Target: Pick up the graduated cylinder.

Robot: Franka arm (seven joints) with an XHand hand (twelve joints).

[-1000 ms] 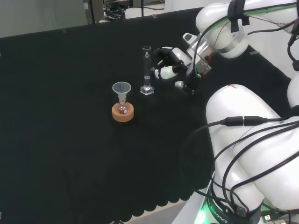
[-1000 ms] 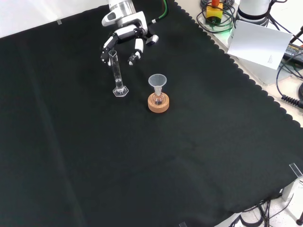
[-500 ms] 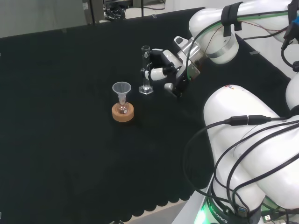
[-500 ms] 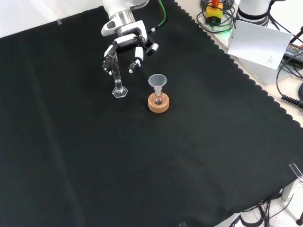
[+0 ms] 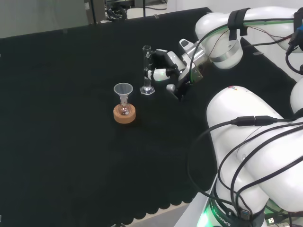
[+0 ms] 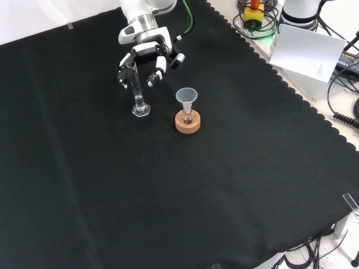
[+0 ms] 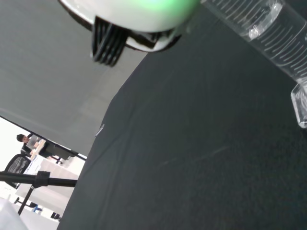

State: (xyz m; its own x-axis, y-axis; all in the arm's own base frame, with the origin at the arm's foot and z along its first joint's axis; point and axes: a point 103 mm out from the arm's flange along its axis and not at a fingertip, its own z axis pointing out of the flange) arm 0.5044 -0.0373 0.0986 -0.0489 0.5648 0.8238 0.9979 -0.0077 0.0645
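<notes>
Head view: graduated cylinder (image 5: 147, 71) stood upright on the worktop (image 5: 71, 156), hand (image 5: 166, 66) just right of it, fingers (image 5: 155, 74) curled partly round the tube. Flask with funnel (image 5: 123, 97) on cork ring (image 5: 124, 114) sat near-left. Front view: cylinder (image 6: 136, 89) upright, hand (image 6: 147, 53) behind its top, fingers either side; contact unclear. Wrist view: cylinder (image 7: 268, 38) close, graduations visible.

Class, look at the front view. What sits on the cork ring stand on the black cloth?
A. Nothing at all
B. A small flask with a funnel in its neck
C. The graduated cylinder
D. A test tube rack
B: the cork ring bears a small flask with a clear funnel in its neck, while the graduated cylinder stands on the cloth to its left, by the hand.
</notes>
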